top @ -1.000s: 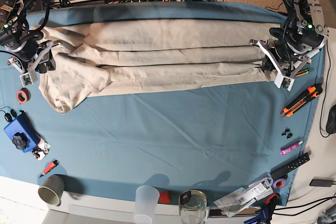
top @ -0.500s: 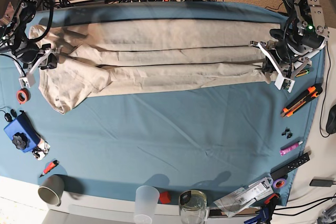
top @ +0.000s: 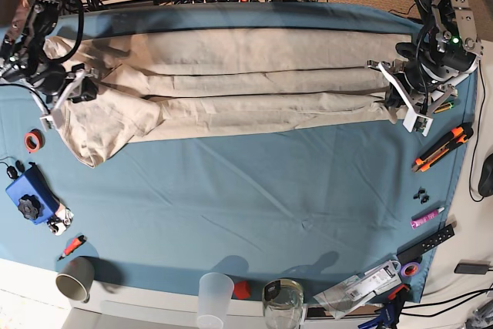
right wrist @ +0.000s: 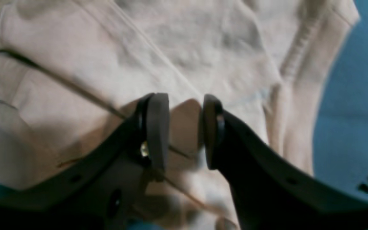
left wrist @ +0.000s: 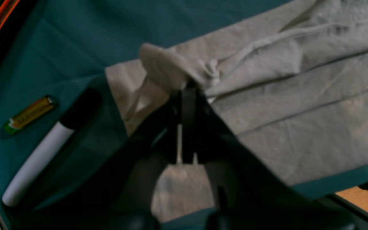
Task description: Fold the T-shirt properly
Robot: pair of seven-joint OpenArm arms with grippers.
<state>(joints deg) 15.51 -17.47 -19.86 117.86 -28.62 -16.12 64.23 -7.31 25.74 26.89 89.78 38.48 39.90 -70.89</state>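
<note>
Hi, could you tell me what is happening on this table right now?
A two-armed robot is folding a beige T-shirt that lies in long folds across the teal tablecloth. The left gripper is shut on a bunched bit of fabric at one end. At the other end, the right gripper hangs over the shirt with its jaws apart, holding nothing. Tools and cups line the table's edges.

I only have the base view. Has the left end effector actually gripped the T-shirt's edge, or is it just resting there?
Observer: Gripped. The left end effector is shut, with a bunch of the T-shirt pinched at its tip.
Operator: And the right one?
Observer: The right end effector is open, its pads apart over the fabric beside a crease.
Operator: Any clutter by the left grip?
Observer: A white marker and a battery lie on the cloth beside it.
</note>
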